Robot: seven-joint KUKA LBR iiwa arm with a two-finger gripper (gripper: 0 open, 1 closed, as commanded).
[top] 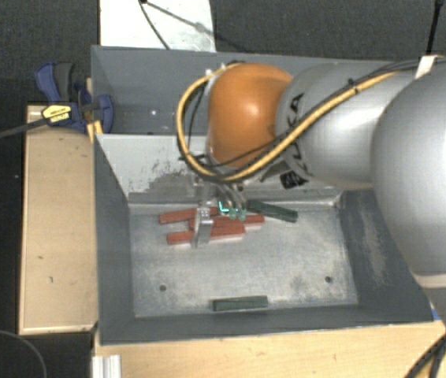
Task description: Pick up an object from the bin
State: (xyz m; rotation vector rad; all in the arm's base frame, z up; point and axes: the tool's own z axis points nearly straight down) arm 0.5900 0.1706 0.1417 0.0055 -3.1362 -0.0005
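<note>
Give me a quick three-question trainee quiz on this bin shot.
1. True or false: the gripper is over the red bars near the back of the bin.
2. Which thing lies alone by the bin's front wall?
A. a green bar
B. a red bar
C. a yellow ball
3. Fill in: the arm reaches in from the view's ____.

Key: 1 true; 2 A; 3 right.
</note>
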